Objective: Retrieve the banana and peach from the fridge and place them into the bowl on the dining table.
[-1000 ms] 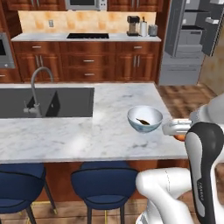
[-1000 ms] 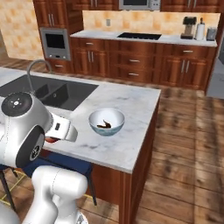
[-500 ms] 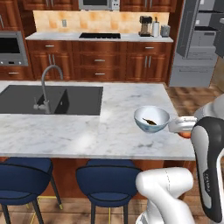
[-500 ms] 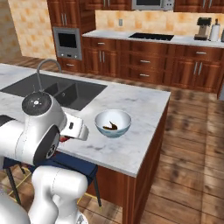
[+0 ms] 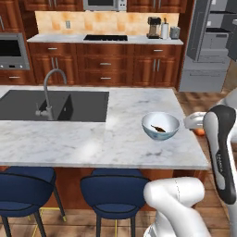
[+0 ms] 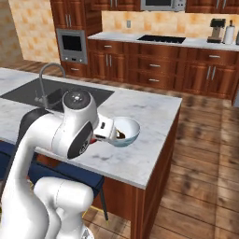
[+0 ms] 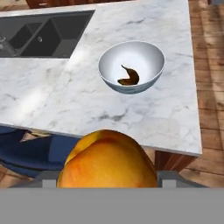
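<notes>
Marble dining table (image 5: pixel 92 143) looms nearer as the base advanced; fingers (image 7: pixel 107 186) still clasp peach (image 7: pixel 107 161)

1. Legible text, labels, brands, numbers, signs: we find only the small brand name on the robot arm.
2. Appliance fronts and wall-counter items: we read no markings on them; they are too small and blurred to tell.
</notes>
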You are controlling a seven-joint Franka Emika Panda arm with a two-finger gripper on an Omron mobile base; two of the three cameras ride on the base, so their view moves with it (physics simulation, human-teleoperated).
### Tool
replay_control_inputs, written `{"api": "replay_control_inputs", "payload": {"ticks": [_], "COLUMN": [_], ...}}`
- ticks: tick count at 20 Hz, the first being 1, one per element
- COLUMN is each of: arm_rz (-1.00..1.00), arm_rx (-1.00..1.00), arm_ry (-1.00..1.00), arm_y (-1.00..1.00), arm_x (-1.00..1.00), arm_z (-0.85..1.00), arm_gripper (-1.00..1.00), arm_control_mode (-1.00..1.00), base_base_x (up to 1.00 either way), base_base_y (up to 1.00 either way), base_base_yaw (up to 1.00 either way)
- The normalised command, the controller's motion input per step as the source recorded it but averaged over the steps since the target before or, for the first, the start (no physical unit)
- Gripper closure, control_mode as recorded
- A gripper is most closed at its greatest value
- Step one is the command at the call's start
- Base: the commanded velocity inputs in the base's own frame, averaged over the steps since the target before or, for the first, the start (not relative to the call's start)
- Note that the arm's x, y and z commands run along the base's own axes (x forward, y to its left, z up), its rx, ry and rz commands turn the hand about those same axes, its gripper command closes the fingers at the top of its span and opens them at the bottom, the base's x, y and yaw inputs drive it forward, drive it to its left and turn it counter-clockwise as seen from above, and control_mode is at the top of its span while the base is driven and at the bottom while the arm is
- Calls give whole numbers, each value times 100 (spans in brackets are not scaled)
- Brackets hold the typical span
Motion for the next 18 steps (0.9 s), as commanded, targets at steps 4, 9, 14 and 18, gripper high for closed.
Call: {"api": "replay_control_inputs", "payload": {"ticks": [4,9,14,18], "arm_rz": [-5,0,0,-1], "arm_rx": [0,0,0,0], "arm_ry": [8,1,0,0], "arm_y": [-12,-1,0,0], "arm_x": [91,77,64,45], "arm_z": [-1,-15,-27,-36], "arm_gripper": [100,100,100,100], "arm_control_mode": [-100,-100,-100,-100], "base_base_x": [0,0,0,0], "base_base_y": [0,0,0,0], "base_base_yaw": [0,0,0,0]}}
